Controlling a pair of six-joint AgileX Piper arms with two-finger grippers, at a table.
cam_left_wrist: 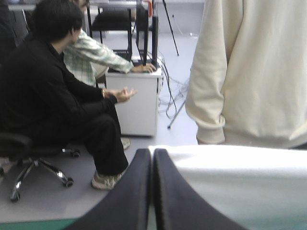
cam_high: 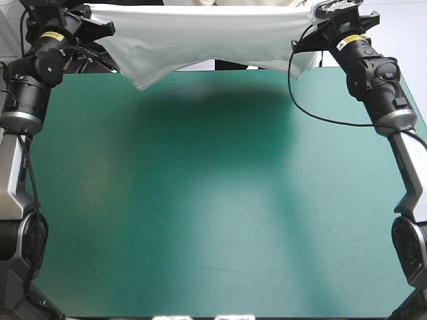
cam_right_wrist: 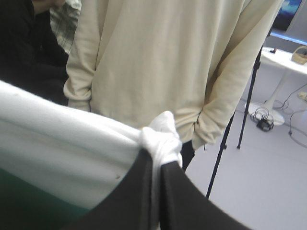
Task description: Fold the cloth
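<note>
The white T-shirt (cam_high: 200,37) hangs stretched between both raised arms above the table's far edge, its lower edge sagging to a point at the left. My left gripper (cam_high: 100,20) holds its left end; in the left wrist view my left gripper (cam_left_wrist: 151,154) is shut on the T-shirt (cam_left_wrist: 240,177), whose white sheet runs off to one side. My right gripper (cam_high: 313,23) holds the other end. Seen from the right wrist, my right gripper (cam_right_wrist: 158,158) is shut on a bunched knot of the T-shirt (cam_right_wrist: 62,153).
The teal-green table (cam_high: 220,200) lies bare below the lifted shirt, with the shirt's shadow near the far edge. The right arm's black cable hangs over the far right part of the table.
</note>
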